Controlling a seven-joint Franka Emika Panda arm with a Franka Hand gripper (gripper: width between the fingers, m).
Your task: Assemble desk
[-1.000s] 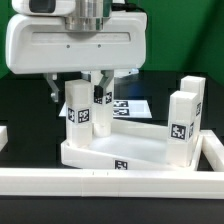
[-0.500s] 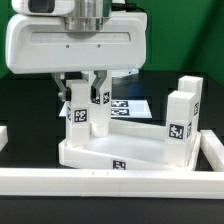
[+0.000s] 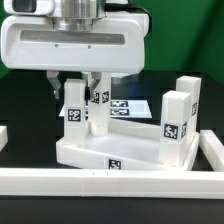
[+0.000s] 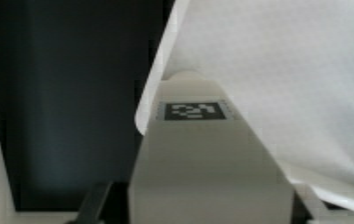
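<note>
Clamping an upright tagged leg block [image 3: 77, 108] at the exterior view's left, the gripper [image 3: 80, 82] leaves its top in view over the desk top [image 3: 100, 150], second leg [image 3: 101, 108] half-hidden behind, marker board [image 3: 128, 106] partly covered, two more legs [image 3: 178, 118] right, tags unreadable, border rail [image 3: 110, 179] in front.

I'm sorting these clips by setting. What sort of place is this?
Most likely a robotics lab bench set up for assembly tests. A white robot gripper works over a black table; the white plastic desk top and square leg blocks carry black-and-white tags; a white border rail fences the area.
</note>
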